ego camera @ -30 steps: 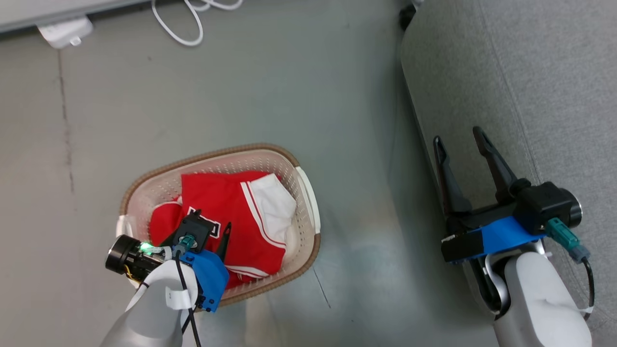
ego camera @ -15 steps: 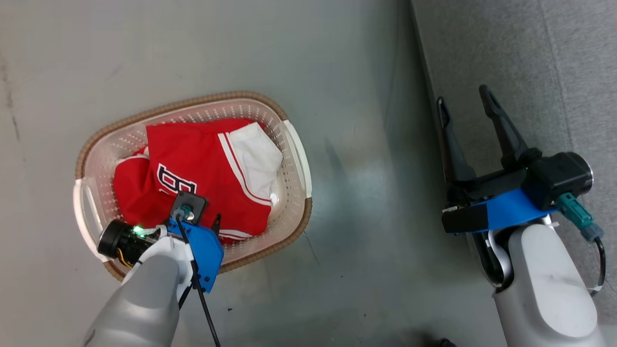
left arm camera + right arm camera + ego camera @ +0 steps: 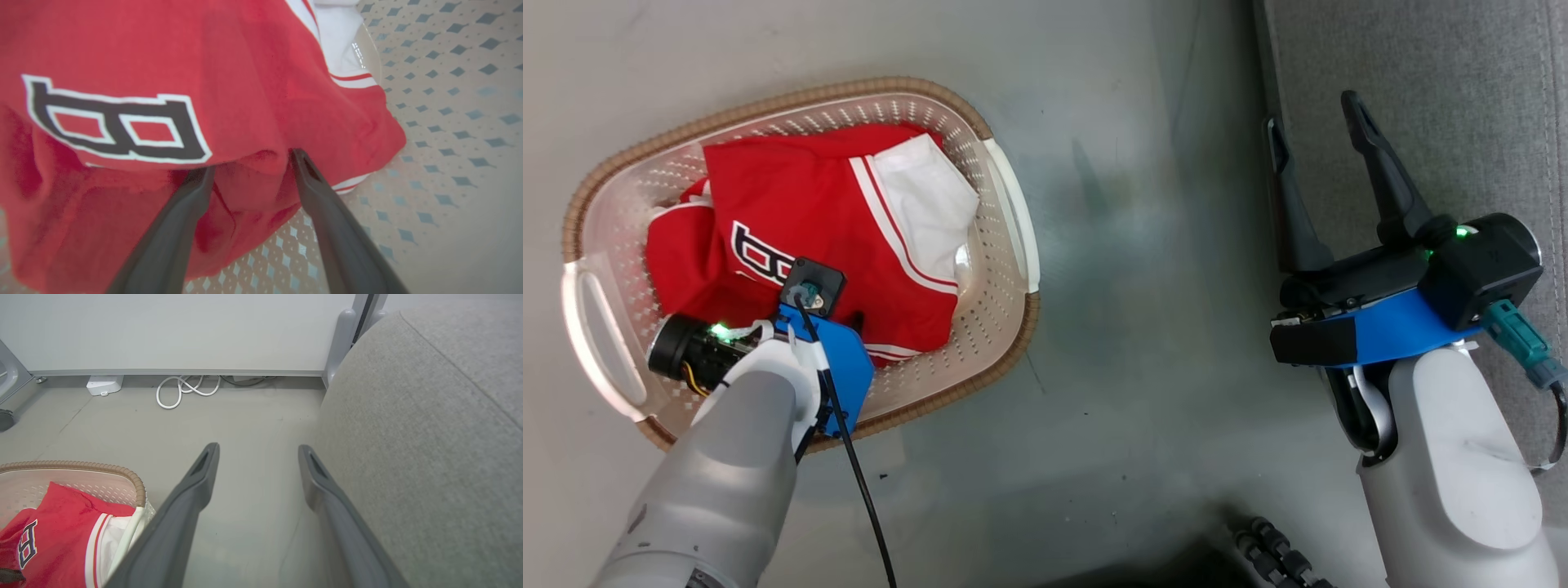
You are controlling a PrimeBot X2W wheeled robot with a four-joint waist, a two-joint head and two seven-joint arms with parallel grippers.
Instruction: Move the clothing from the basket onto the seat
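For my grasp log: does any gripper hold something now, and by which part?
Nothing is held. The left gripper is open, fingertips in the folds of the clothing, not closed on it. The right gripper is open and empty.

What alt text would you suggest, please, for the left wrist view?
The left gripper, its two dark fingers spread open, has its tips at the folds of a red jersey with black-and-white lettering, which lies in a perforated cream basket.
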